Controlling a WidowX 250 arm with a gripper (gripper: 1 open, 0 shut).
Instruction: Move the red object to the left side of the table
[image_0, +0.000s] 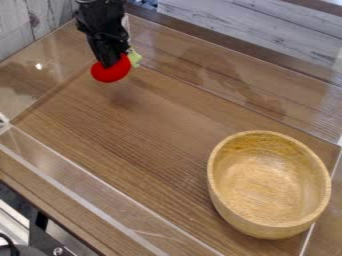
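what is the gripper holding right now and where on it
The gripper is shut on the red object, pinching its upper part from above, with the green leafy tuft sticking out to one side.

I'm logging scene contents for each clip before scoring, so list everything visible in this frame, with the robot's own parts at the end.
red object: one, bright red with a light green tuft, far left part of the table, held in the claw.
wooden bowl: one, tan, near right corner of the table, empty, upright.
table: one, brown wood grain, fills most of the view.
clear walls: low, transparent, along the table's edges.
claw: one, black, pointing down at the far left, shut on the red object.
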